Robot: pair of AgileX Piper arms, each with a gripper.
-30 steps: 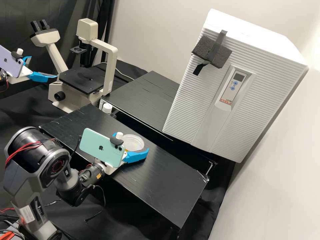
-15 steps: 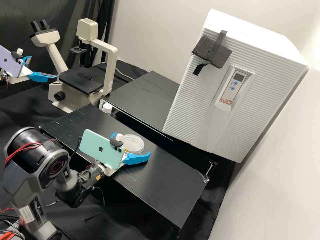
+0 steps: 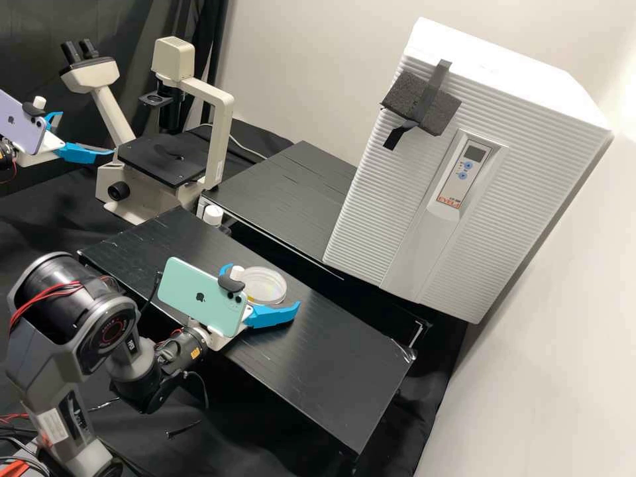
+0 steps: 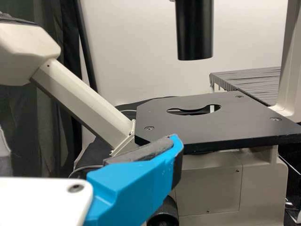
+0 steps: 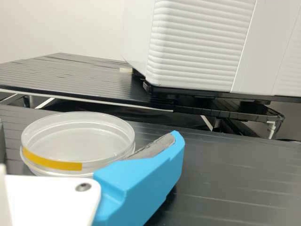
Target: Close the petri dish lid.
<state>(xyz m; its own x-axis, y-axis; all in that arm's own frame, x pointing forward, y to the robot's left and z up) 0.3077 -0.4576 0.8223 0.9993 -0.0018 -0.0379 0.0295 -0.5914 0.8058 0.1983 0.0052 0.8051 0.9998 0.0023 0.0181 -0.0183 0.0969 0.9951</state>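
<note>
Petri dish (image 5: 77,141), one, sits between the right gripper's (image 3: 266,285) two closing jaws, the left gripper (image 3: 87,133) open.

Lab — 1 microscope (image 3: 159,159), petri dish (image 3: 268,286)

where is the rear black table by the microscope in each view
High view: the rear black table lies between the microscope and the white cabinet.
Left wrist view: the rear black table is beyond the microscope's stage, beside its upright.
Right wrist view: the rear black table is beyond the petri dish.
Shared landmark: the pale wall.
</note>
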